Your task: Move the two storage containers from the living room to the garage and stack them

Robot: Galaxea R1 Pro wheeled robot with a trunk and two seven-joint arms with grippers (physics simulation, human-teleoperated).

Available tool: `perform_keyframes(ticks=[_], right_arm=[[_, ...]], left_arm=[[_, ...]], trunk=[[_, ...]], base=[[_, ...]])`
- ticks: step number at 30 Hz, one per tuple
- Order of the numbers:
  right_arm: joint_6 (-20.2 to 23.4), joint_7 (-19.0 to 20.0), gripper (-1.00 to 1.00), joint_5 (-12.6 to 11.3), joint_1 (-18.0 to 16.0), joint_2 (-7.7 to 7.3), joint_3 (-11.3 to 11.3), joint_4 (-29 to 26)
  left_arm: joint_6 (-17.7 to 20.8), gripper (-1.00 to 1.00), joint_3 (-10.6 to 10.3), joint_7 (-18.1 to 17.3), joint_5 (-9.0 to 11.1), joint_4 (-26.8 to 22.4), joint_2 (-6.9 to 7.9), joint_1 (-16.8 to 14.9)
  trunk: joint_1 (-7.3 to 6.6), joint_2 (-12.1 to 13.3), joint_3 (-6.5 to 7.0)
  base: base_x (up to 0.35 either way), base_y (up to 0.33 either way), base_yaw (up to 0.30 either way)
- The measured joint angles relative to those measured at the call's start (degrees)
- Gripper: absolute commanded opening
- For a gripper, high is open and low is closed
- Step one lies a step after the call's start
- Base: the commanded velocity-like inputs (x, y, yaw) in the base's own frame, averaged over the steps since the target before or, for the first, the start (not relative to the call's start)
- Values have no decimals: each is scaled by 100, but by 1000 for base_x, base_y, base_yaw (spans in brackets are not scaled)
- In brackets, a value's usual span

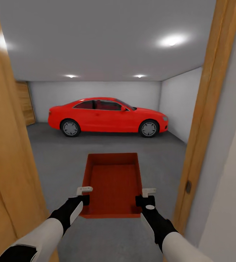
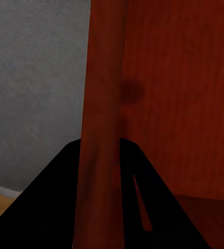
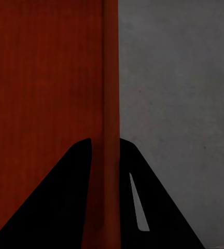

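Observation:
One red-orange open-top storage container (image 1: pixel 111 182) hangs in front of me, carried between both arms above the dark grey garage floor (image 1: pixel 59 156). My left gripper (image 1: pixel 84 195) is shut on its left wall near the front corner. My right gripper (image 1: pixel 143 196) is shut on its right wall. In the left wrist view the container wall (image 2: pixel 104 104) runs between the black fingers (image 2: pixel 50 207). The right wrist view shows the opposite wall (image 3: pixel 110 104) pinched between the black fingers (image 3: pixel 158 207). I stand in a doorway that opens into the garage.
A glossy red car (image 1: pixel 107 116) is parked across the far end of the garage. An orange wooden door (image 1: pixel 5 153) stands close on my left, and the wooden door frame (image 1: pixel 201 120) with a white wall is on my right. Another orange door (image 1: pixel 25 102) is at the far left.

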Motion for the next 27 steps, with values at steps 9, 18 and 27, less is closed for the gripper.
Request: perform_keyframes(ticks=[9,18,27], right_arm=[[0,0,-100,0,0,0,0,0],[0,0,-100,0,0,0,0,0],[0,0,-100,0,0,0,0,0]], left_arm=[[0,-100,1,-1,-1,0,0,0],[0,-100,1,-2,-2,0,0,0],[0,-100,2,-1,-2,0,0,0]], trunk=[[0,0,0],[3,0,0],[3,1,0]], base=[[319,0,0],[79,7,0],[51,52,0]])
